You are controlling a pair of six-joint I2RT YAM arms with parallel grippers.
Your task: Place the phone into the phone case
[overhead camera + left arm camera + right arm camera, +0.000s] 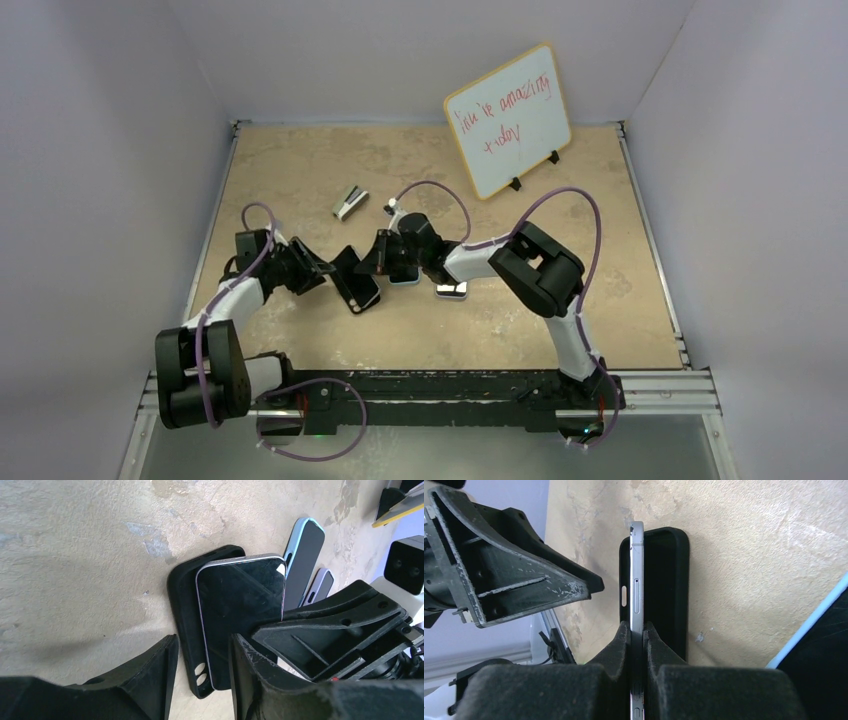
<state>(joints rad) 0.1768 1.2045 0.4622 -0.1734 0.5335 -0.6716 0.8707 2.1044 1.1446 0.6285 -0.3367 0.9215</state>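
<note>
The right gripper (637,630) is clamped on the phone (637,575), its two pads pressed to the front and back faces, so that the phone is held at a low slant, screen up. Just at 3 o'clock of the phone in the right wrist view lies the black case (666,580), open side up on the table (300,160). The phone's lower edge sits at the case's near wall and is not pressed in.

The left gripper (204,640) has its fingers apart, one on each side of the case's camera end. Whether either pad touches the case I cannot tell. From this wrist the phone overlaps the case towards 3 o'clock, leaving the case's wall at 9 o'clock and its camera hole at 7 o'clock bare.

At 1 o'clock of the phone a blue-rimmed case (302,555) lies, with a smaller pale one (320,586) just beside it. In the top view a whiteboard (510,120) stands at 1 o'clock of the grippers, well apart.
</note>
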